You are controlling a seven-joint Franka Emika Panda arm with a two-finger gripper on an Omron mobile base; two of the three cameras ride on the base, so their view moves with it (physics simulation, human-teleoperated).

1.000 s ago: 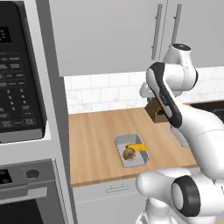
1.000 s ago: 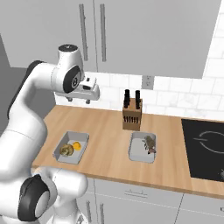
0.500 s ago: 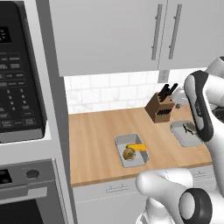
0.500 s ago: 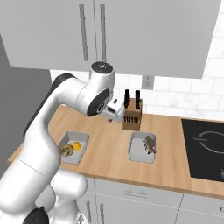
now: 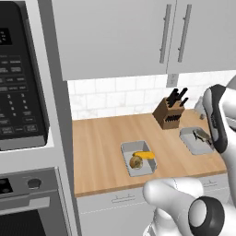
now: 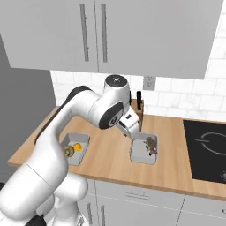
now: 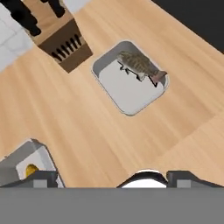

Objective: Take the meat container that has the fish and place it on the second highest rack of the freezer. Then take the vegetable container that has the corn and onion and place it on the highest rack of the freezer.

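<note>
On the wood-grain bench, two shallow grey rectangular trays with rounded corners are set well apart: the meat container carries the mottled olive-brown fish along one edge, while the vegetable container holds the yellow corn cob beside the round brown onion. A slanted wooden knife block with black handles is seen just beside the meat container, against the white tiled wall. The claw is held above the bench with its two dark tips spread wide and nothing between them, the fish tray lying ahead of it.
</note>
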